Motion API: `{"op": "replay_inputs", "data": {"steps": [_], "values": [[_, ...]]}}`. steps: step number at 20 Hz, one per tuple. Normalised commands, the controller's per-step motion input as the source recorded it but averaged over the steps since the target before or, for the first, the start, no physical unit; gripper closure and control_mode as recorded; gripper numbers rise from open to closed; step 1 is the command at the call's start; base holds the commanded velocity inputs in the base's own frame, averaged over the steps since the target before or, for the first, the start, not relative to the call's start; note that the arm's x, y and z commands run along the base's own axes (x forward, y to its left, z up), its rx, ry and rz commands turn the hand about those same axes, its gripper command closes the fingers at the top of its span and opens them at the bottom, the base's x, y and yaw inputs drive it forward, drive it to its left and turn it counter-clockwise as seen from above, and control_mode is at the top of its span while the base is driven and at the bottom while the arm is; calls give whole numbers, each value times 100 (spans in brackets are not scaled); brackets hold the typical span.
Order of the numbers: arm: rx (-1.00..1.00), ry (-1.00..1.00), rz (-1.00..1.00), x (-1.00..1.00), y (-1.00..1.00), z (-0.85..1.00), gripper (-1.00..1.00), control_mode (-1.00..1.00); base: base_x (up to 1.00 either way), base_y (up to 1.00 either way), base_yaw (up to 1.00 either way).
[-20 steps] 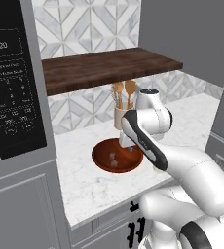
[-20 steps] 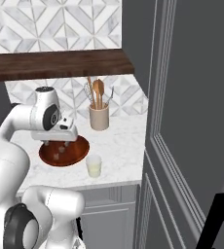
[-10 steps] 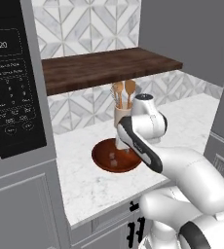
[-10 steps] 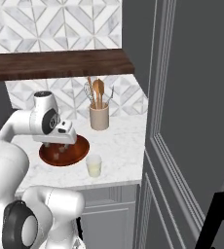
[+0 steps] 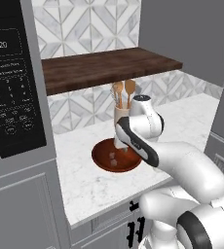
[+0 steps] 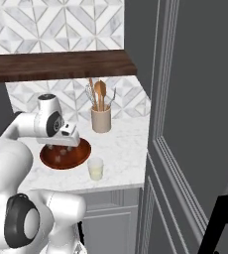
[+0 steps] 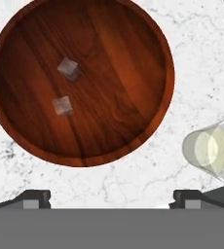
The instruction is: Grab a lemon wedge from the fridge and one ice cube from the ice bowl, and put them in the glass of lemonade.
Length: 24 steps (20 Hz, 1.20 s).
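The ice bowl [image 7: 84, 82], wide and of reddish-brown wood, lies right under my hand on the marble counter, with two ice cubes in it, one [image 7: 67, 68] beside the other [image 7: 62, 105]. My gripper [image 7: 111, 198] hangs above the bowl's near rim, open and holding nothing. The glass of lemonade [image 7: 212, 151] stands just off the bowl's edge. From the right base view the glass of lemonade [image 6: 95, 168] is in front of the ice bowl [image 6: 66, 155]. The left base view has the ice bowl [image 5: 104, 160] partly behind my arm. The lemon wedge and the fridge are out of view.
A beige crock [image 6: 101, 119] with wooden spoons stands behind the bowl against the tiled wall. A dark wooden shelf [image 5: 109, 68] overhangs the counter. A black microwave [image 5: 11, 82] stands to the left, and a tall dark grey panelled front [image 6: 195, 124] rises to the right.
My hand has dropped a little toward the ice bowl. The jaws stay open and the bowl, cubes and glass have not moved.
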Motion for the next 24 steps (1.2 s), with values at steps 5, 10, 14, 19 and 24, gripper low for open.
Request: {"op": "replay_inputs", "data": {"steps": [5, 10, 14, 19, 24], "values": [[-3, 16, 0, 7, 8, -10, -100, -100, 0, 0, 0], [-1, 16, 4, 0, 11, -3, -100, -100, 0, 0, 0], [1, -1, 1, 2, 31, -15, -100, -100, 0, 0, 0], [8, -20, 2, 21, 14, -32, -100, -100, 0, 0, 0], [5, -6, 4, 48, 0, -18, -100, -100, 0, 0, 0]]}}
